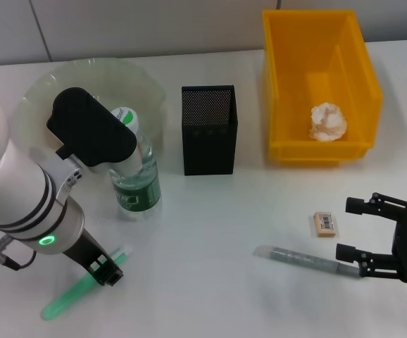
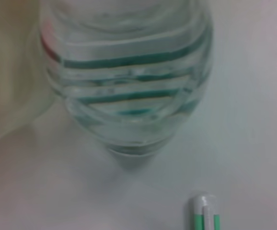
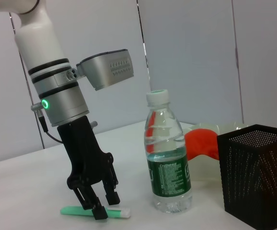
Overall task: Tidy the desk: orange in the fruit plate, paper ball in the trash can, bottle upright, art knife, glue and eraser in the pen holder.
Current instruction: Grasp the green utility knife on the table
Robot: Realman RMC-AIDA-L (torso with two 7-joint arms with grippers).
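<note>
The clear bottle (image 1: pixel 136 179) (image 3: pixel 168 163) with a green label stands upright beside the pale fruit plate (image 1: pixel 41 91). The orange (image 3: pixel 201 141) lies in that plate; my left arm hides it in the head view. My left gripper (image 1: pixel 107 271) (image 3: pixel 105 205) is down at the table, open, with its fingers on either side of a green stick (image 1: pixel 77 290) (image 3: pixel 78 211) with a white end (image 2: pixel 204 211). The paper ball (image 1: pixel 328 121) lies in the yellow bin (image 1: pixel 281 84). My right gripper (image 1: pixel 345 229) is open just right of the eraser (image 1: pixel 325 224) and above the end of a grey slim tool (image 1: pixel 298 258).
The black mesh pen holder (image 1: pixel 209 130) (image 3: pixel 258 177) stands between the bottle and the yellow bin. White tabletop lies bare between the two grippers and in front of the pen holder.
</note>
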